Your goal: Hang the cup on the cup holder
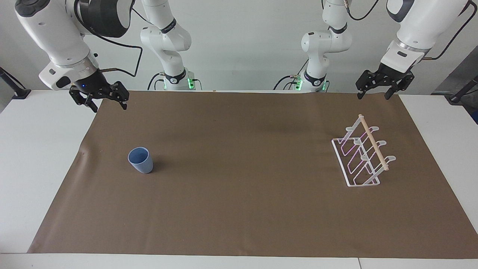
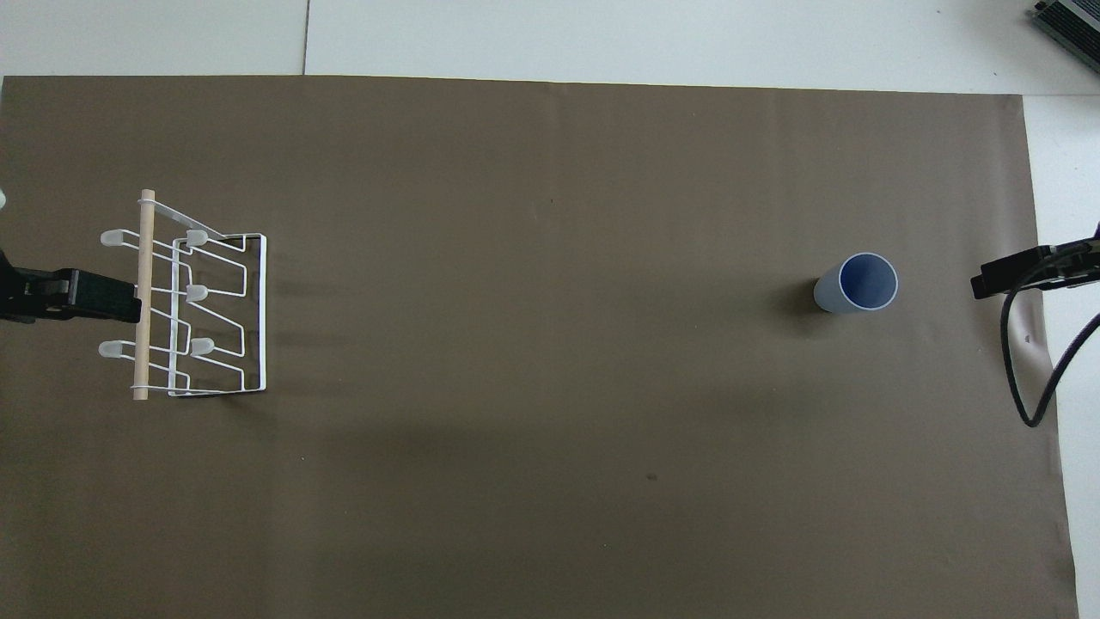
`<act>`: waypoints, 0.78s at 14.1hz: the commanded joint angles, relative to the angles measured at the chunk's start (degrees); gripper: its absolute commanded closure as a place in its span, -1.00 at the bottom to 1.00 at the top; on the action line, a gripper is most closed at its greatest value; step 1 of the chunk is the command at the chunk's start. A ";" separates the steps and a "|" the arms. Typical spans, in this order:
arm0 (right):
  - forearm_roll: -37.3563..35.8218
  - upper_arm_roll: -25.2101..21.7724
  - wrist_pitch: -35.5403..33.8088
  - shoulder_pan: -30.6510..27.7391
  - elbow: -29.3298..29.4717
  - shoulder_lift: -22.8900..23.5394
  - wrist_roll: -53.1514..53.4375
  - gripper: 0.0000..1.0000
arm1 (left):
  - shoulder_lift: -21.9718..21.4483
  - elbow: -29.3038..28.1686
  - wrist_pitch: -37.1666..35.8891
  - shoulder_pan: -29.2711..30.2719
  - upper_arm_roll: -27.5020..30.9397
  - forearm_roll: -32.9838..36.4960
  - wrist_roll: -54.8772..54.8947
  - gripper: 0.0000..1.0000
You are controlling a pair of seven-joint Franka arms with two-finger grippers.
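— Where was the cup [image 1: 140, 160]?

— Upright on the table [image 1: 44, 157], lower left of the facing view, with the cup holder [image 1: 364, 155] well apart at the right.

— Had anything started?

— No. The right pincer [image 1: 100, 100] and left pincer [image 1: 375, 89] hung wide open and empty; the right had to descend first.

Two arms, glossy white rounded shells, dark grey-black bands at the joints. Green lights glow at both bases, beside the brown mat [image 1: 239, 168]. Each wrist ends in a white block carrying a black, angular two-finger gripper: left gripper [image 1: 374, 94], right gripper [image 1: 109, 106]. Small blue light on the right gripper's body. Black cables loop from wrists up along the forearms; more trail from the bases.
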 commanded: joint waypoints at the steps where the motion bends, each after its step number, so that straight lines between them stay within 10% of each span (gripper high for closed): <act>1: -0.48 0.03 0.22 0.28 -1.41 -0.73 0.24 -1.00 | -0.51 0.31 -1.01 0.66 -0.40 0.25 0.26 -1.00; 11: -0.40 0.03 3.36 -0.60 -2.55 -0.82 -0.55 -1.00 | -0.60 0.31 -1.01 0.66 -0.40 0.25 0.26 -1.00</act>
